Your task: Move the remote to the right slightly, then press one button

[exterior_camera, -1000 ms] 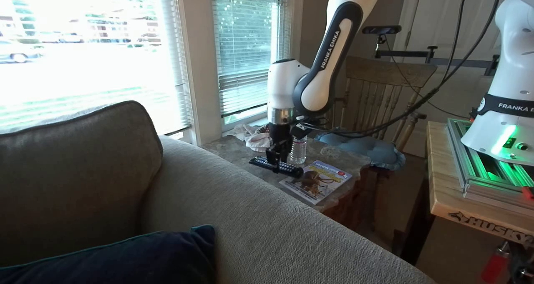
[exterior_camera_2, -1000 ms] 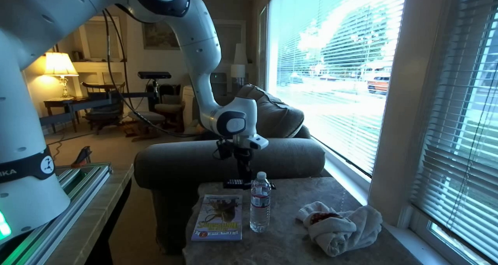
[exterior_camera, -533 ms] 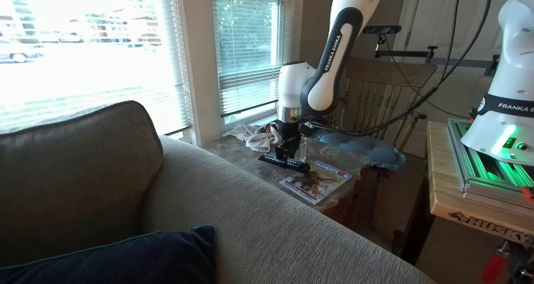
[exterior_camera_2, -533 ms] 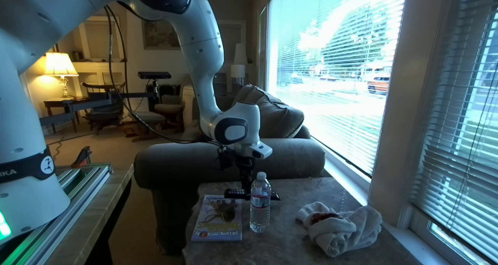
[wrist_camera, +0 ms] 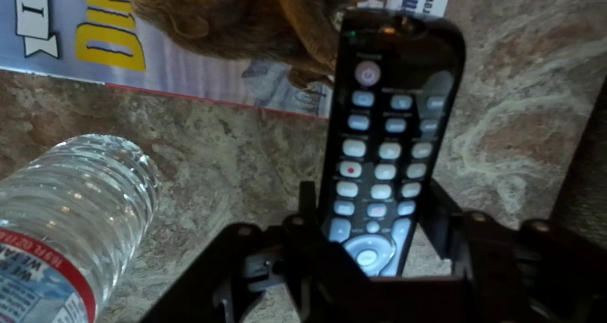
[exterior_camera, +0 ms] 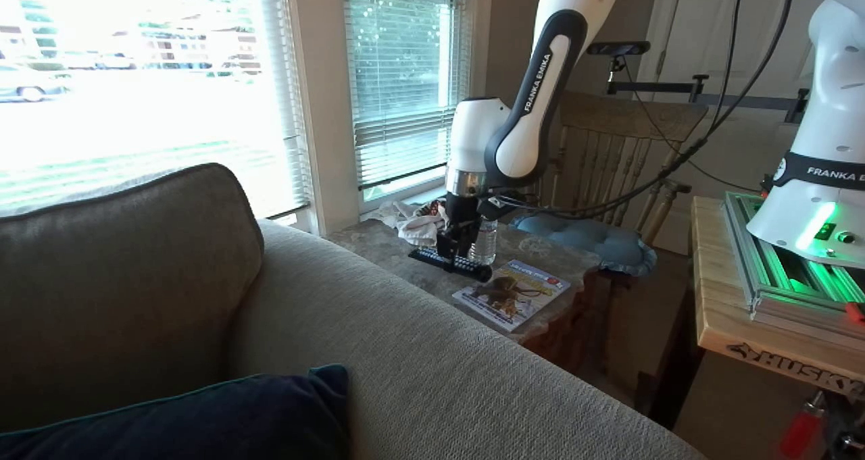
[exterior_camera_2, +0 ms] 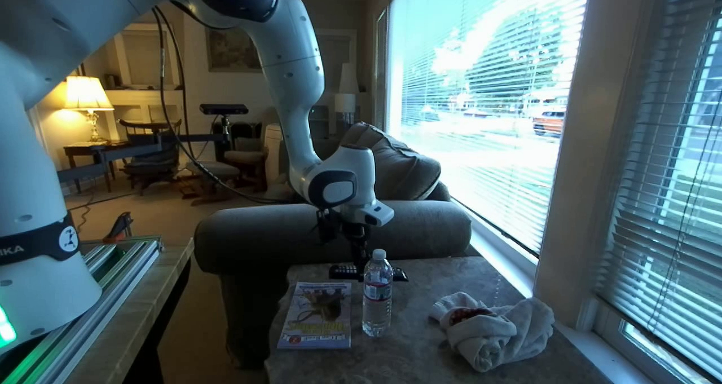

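In claw (wrist_camera: 371, 197): remote (wrist_camera: 389, 143), held across middle, face up.

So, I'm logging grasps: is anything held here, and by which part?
Yes: the gripper holds the remote by its two long edges, around mid-length.

In an exterior view, the magazine (exterior_camera_2: 315, 316) is lying at the left on the counter (exterior_camera_2: 416, 341), the bottle (exterior_camera_2: 377, 299) is standing just right of it, and the towel (exterior_camera_2: 496, 333) is lying farther right. Behind the bottle the remote (exterior_camera_2: 343, 272) is stretching crosswise; the couch (exterior_camera_2: 265, 237) is standing behind the counter. In the wrist view, the remote is extending between the fingers (wrist_camera: 438, 223) of the hand (wrist_camera: 372, 200).
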`<action>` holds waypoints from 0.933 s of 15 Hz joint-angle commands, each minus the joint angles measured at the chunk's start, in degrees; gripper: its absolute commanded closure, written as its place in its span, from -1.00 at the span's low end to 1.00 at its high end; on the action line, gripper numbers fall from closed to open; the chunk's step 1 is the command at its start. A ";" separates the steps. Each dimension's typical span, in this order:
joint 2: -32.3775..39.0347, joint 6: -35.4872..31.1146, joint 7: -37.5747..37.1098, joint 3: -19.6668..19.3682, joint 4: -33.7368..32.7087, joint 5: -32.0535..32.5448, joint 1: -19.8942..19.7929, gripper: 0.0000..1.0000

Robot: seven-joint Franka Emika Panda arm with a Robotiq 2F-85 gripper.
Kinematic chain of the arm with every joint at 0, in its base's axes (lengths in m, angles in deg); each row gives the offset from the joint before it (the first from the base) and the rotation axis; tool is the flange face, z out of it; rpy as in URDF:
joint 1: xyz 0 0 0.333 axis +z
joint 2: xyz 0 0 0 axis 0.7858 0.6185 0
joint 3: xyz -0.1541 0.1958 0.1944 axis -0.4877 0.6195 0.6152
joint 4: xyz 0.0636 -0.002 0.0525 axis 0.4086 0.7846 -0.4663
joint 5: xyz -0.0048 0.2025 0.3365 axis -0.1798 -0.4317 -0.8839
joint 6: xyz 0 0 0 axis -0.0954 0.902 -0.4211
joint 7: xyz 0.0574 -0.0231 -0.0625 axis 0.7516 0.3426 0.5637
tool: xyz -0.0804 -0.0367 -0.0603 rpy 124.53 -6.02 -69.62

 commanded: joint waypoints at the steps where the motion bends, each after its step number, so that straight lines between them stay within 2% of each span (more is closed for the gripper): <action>1: 0.94 -0.79 1.47 -0.13 -0.79 -2.31 1.01 0.39; 9: -2.40 -2.51 3.64 0.91 5.80 -1.78 0.27 0.39; 14: -0.75 -1.97 2.86 -0.76 5.99 -2.03 1.31 0.39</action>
